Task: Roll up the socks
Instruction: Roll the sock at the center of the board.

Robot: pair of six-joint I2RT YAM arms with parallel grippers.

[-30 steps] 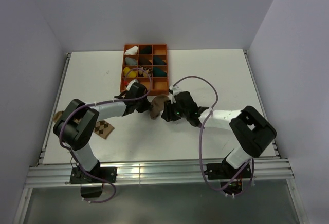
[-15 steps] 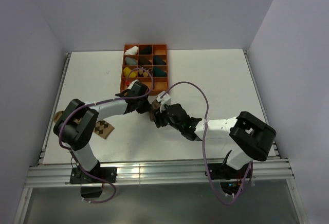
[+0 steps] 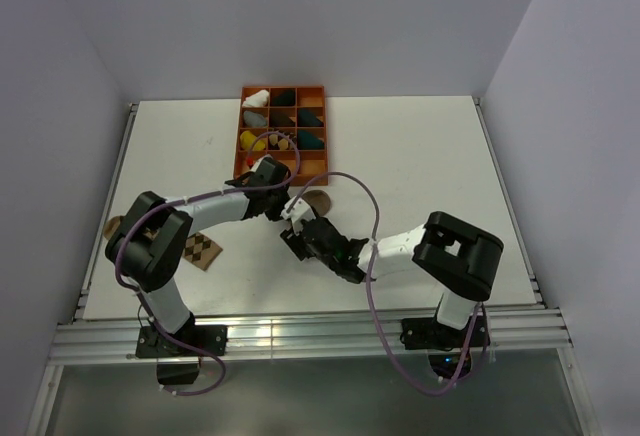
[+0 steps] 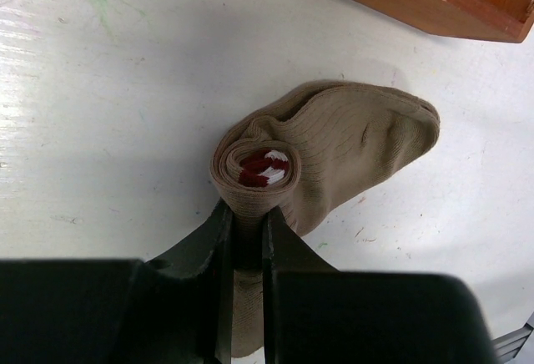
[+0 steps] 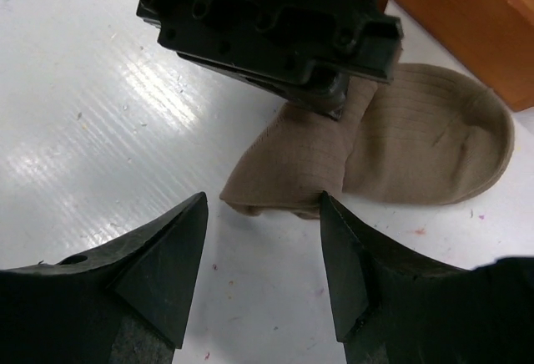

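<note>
Two arms work here, each with one claw, and there are two socks on the worktop (image 3: 420, 156) plus one orange tray (image 3: 283, 87) at the far side, its grid three compartments across and holding several sock bundles. The tan sock (image 4: 334, 143) lies just in front of the tray's near edge, apart from it. Its cuff end is wound into a tight spiral with the dark red and white stripes showing at the core, while the ribbed toe end fans out flat and unrolled toward the tray. The left claw (image 4: 248, 222) pinches that roll, its fingers pressed nearly together with a fold of tan fabric squeezed between them. The right claw (image 5: 263, 201) is spread wide and holds nothing; its tips sit low over the worktop right at the sock's near edge, and whether one tip touches the fabric cannot be told. The argyle sock (image 3: 205, 251), tan with dark brown diamonds, lies flat at the left of the worktop, partly hidden by the left arm's elbow and well apart from the tan sock.
</note>
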